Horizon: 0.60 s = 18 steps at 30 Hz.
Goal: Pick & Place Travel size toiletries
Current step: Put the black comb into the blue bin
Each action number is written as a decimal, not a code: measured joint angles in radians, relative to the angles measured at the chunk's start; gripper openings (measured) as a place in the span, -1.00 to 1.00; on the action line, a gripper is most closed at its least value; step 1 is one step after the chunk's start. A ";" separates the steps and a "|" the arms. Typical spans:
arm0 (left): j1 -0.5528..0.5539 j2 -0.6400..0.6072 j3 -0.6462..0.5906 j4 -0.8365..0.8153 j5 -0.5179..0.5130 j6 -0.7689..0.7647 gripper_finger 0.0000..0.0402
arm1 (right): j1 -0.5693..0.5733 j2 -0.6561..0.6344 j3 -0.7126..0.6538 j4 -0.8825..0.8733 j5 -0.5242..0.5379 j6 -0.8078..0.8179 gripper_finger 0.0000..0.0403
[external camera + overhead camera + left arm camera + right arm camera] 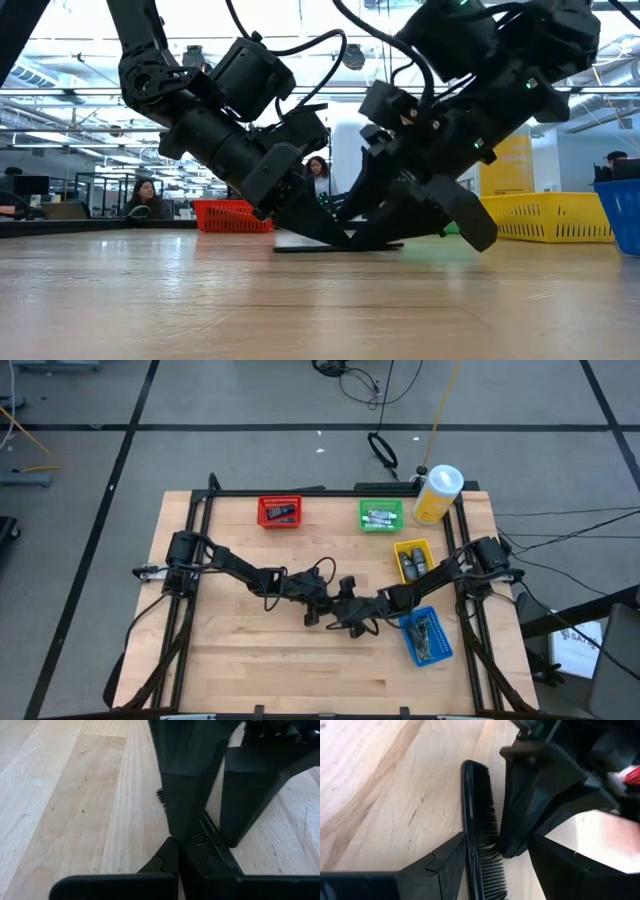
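A black comb [479, 820] lies flat on the wooden table at its middle, also seen in the low view [340, 246]. My left gripper [176, 851] is shut, and its tips come down on the comb. My right gripper [497, 847] is open and faces it. Its two fingers stand on either side of the comb and of the left gripper's tips [520, 820]. Small toiletries lie in the red bin [279, 511], the green bin [381, 515], the yellow bin [412, 560] and the blue bin [426, 636]. My left gripper's shut fingertips [510, 845] rest on the comb's toothed side [490, 845], about mid-length. They slant down from the table's left. The comb stays flat on the table. My right gripper has one finger [447, 862] close beside the comb's spine [468, 860]; I cannot tell whether it touches.
A large yellow bottle with a white cap [437, 493] stands at the far right corner. The bins sit along the far side and the right side. Bare wood [250, 650] lies toward the near left. People sit in the room behind the table [145, 195].
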 joint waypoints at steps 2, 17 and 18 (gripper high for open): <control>0.000 0.000 0.000 0.000 0.000 0.000 -1.00 | -0.015 0.000 0.000 -0.015 -0.016 0.018 0.02; -0.003 -0.030 0.000 -0.006 -0.034 0.001 -1.00 | -0.024 -0.055 0.001 -0.022 -0.129 0.045 0.09; -0.003 -0.030 -0.001 -0.003 -0.034 0.000 -1.00 | -0.024 -0.061 0.002 -0.041 -0.133 0.045 0.12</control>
